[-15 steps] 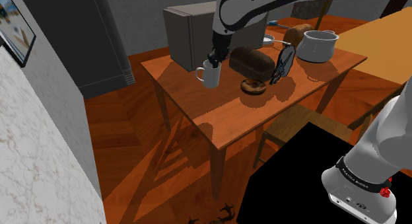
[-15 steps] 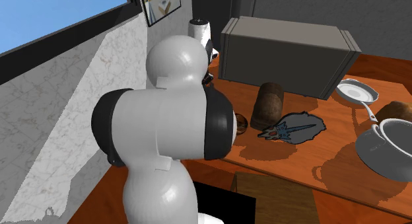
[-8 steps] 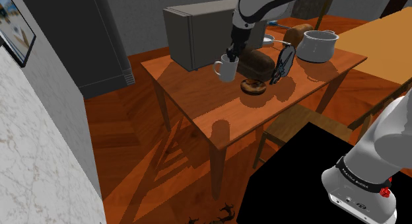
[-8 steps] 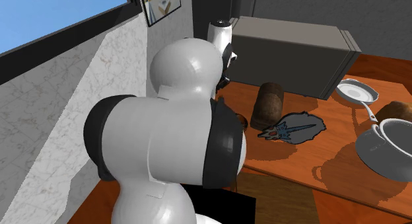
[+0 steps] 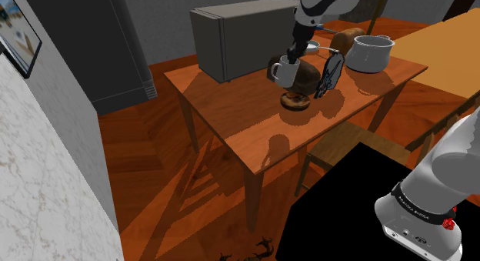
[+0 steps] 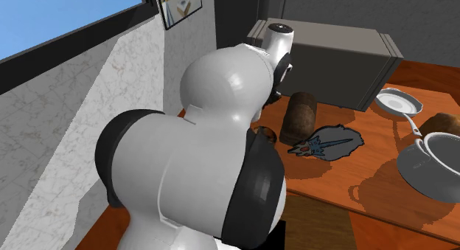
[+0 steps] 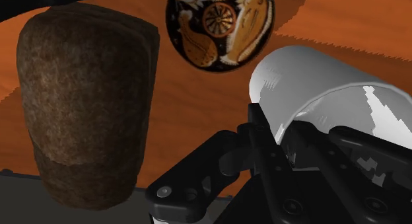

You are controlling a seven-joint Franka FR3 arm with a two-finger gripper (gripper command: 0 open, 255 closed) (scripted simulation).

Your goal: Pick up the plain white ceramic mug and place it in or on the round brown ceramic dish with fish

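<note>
The white mug [image 5: 285, 70] hangs in the air over the wooden table [image 5: 231, 117], with my gripper [image 5: 294, 56] shut on its rim from above. In the wrist view the mug [image 7: 317, 97] is clasped by the black fingers [image 7: 264, 133]. The round brown dish with fish [image 5: 295, 101] lies on the table just below the mug and slightly nearer the table's front. It lies beyond the mug, past the fingertips, in the wrist view too, as the dish [image 7: 218, 28]. In the second exterior view the arm hides the mug.
A dark bread loaf [image 5: 305, 73] stands right behind the mug, close to it. A flat grey plaque with a blue sword, a grey pot [image 5: 370, 53], a pan [image 6: 398, 102] and a big grey box [image 5: 238, 36] are also on the table.
My gripper has carried the mug toward the shoulder view's right, from the table's left part to a spot over the dish and beside the loaf.
</note>
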